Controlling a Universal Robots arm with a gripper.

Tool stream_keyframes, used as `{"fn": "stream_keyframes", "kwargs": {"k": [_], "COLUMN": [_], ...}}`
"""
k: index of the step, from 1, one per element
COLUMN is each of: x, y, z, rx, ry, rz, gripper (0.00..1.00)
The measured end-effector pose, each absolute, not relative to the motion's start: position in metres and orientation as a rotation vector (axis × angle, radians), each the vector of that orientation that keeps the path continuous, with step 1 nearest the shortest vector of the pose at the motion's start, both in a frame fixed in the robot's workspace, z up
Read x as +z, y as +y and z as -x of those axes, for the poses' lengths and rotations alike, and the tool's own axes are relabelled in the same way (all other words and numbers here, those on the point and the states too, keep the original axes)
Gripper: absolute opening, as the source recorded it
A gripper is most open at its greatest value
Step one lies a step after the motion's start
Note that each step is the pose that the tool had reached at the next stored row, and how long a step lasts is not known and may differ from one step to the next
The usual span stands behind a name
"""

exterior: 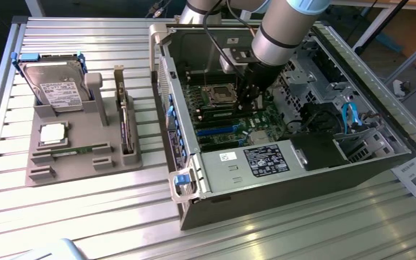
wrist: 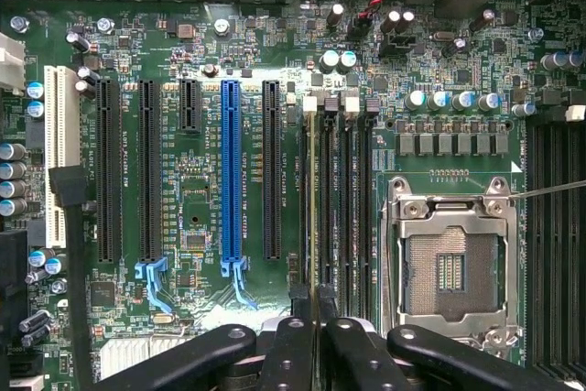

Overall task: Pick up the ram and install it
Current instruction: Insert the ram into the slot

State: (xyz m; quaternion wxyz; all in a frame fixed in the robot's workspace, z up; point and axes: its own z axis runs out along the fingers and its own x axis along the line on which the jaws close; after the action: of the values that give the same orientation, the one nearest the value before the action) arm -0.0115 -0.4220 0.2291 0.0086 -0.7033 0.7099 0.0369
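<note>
Ram in the hand, edge-on over the memory slots, its length running with them.

On the slatted tabletop point(exterior: 85, 216) the open computer case point(exterior: 266, 179) lies toward the exterior view's right edge, and the arm point(exterior: 287, 27) reaches down into it over the motherboard point(wrist: 192, 180). Between the blue card slot point(wrist: 231, 171) and the processor socket point(wrist: 449, 263) runs the bank of memory slots point(wrist: 352, 208). The hand point(wrist: 316, 336) hangs right above that bank, its fingers looking pinched on the ram point(wrist: 316, 199), a thin greenish-gold edge reaching straight out from between them, parallel to the slots. I'd judge it lined up with one. Whether it is already seated, I cannot tell.
</note>
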Motion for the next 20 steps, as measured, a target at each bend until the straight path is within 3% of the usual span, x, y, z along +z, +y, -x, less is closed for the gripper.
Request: {"fn": "stream_keyframes", "kwargs": {"k": [2, 3, 11, 20], "x": [0.229, 0.229, 0.232, 0.265], "y": [-0.422, -0.422, -0.422, -0.422], "z": [0.012, 0.012, 0.012, 0.012], "rx": [0.115, 0.115, 0.115, 0.115], "ry": [2.218, 2.218, 2.218, 2.218], "rz": [2.197, 2.197, 2.198, 2.197], "gripper": [0.13, 0.19, 0.19, 0.19]}}
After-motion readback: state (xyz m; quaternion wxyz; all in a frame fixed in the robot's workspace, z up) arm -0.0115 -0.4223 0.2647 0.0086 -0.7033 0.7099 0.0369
